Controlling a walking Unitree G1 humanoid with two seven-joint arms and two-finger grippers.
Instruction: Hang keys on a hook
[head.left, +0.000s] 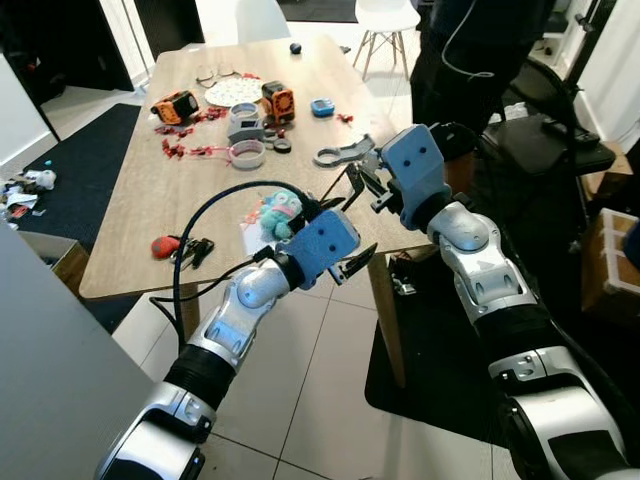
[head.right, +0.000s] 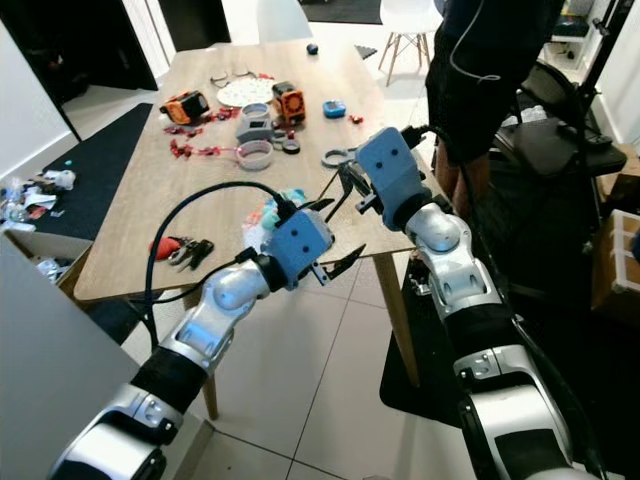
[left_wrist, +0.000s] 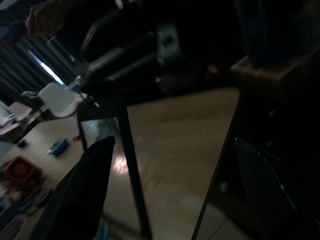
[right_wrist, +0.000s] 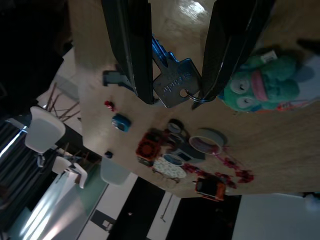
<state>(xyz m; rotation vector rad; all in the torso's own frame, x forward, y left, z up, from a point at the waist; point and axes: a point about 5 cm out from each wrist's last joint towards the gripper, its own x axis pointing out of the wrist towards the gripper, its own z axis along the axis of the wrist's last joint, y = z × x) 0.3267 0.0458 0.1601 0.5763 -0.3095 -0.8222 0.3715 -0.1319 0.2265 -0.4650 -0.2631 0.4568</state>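
keys (right_wrist: 172, 85) hang between the two black fingers (right_wrist: 135, 55) of the right end effector (right_wrist: 175, 97), which is clamped on them by the bow and ring, over the near right part of the table (head.left: 140, 220). the silver key's blade runs up along the fingers toward the wrist, so its long axis lies roughly in line with the end effector, and its holed head with the small ring (right_wrist: 196, 97) sits at the fingertips, facing outward. no hook can be made out in these pictures, so the step in hand looks like carrying the keys off to find one. to do it well, the pinch should stay firm on the bow and the ring should be kept free at the tip, since that loop is what has to slip over a hook; it would help to turn the wrist so the ring opening faces the hook. left end effector (head.left: 352, 263) hovers just off the table edge with its fingers apart, holding nothing, near the teal plush toy (head.left: 281, 213). another bunch with a red fob (head.left: 180, 247) lies on the table, well apart
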